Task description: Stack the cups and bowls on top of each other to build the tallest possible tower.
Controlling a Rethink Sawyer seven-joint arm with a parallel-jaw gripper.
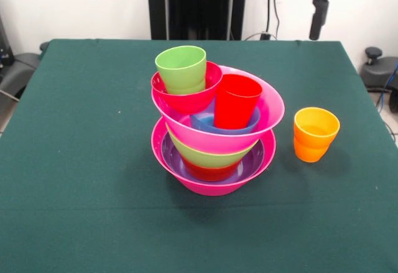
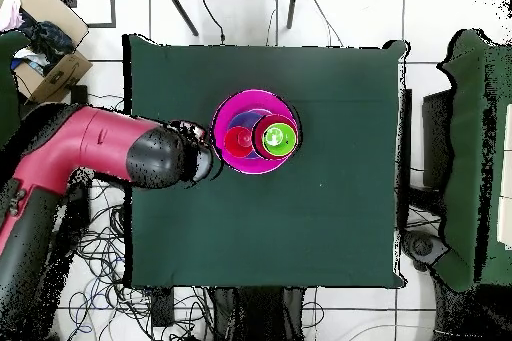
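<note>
Tower (image 1: 214, 142) stands near the middle of the green table (image 1: 81, 180), built on a large hot-pink bowl (image 1: 214, 186) that holds a purple bowl (image 1: 171, 158), a small red-orange bowl (image 1: 210, 172) and a lime green bowl (image 1: 205, 156). On these rests a second large pink bowl (image 1: 270, 108), and it sits tilted, its left rim higher than its right. Inside it are a small blue bowl (image 1: 205, 122) with the red cup (image 1: 236, 101) upright in it, and to the left a crimson bowl (image 1: 186, 101) perched on the rim, carrying the lime green cup (image 1: 181, 69). An orange cup (image 1: 316, 134) stands alone on the table, just right of the tower and apart from it.

In the front view the gripper (image 1: 318, 12) hangs high at the far right, well clear of everything; whether its jaws are wide or narrow, I cannot tell. It appears to carry nothing. In the overhead view the arm (image 2: 110, 147) reaches in from the left, its black end just beside the tower.

Likely the orange cup is the piece left to add. The risk is the lean: the upper bowl is not seated level and the crimson bowl with its cup overhangs the left side. A push while setting the orange cup down, or a brush from the arm passing close, could slide the crimson bowl off or tip the upper half. Nesting the orange cup into another cup may also jam or rock it.
</note>
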